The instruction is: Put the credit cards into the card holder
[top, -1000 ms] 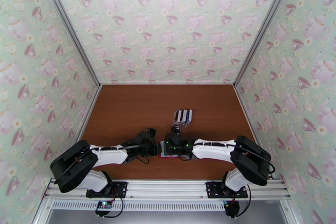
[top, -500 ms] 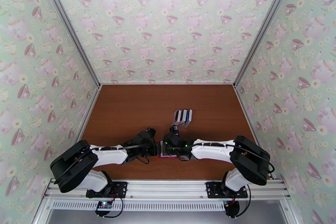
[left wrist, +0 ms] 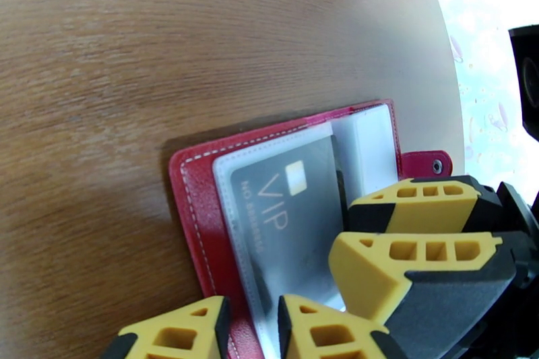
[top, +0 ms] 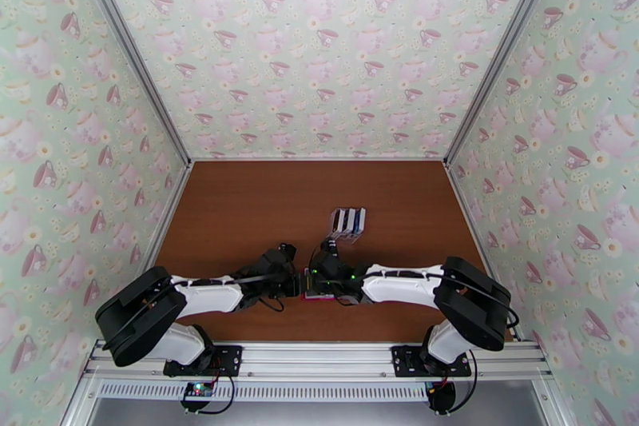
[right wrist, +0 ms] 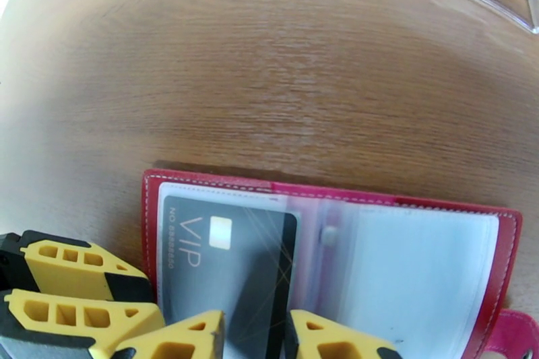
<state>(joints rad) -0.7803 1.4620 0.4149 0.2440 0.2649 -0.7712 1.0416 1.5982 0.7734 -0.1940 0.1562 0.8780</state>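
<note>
top external view: over the last second the right arm [top: 399,284] has crept toward the left of the frame, so its wrist now sits further over the red wallet [top: 321,299]. the left arm [top: 208,292] has not budged. we take that as the black card [right wrist: 229,252] being eased deeper into its clear pocket. the other cards [top: 348,220] wait in the rack [top: 343,236] above centre.

in the right wrist view the black card lies mid-left in the open wallet. the right gripper [right wrist: 252,330] straddles the card's lower edge at the bottom of the frame, jaws a little apart; whether they pinch it we cannot tell. in the left wrist view the left gripper [left wrist: 252,327] straddles the wallet's lower-left border the same way, and we cannot tell its grip either.
</note>
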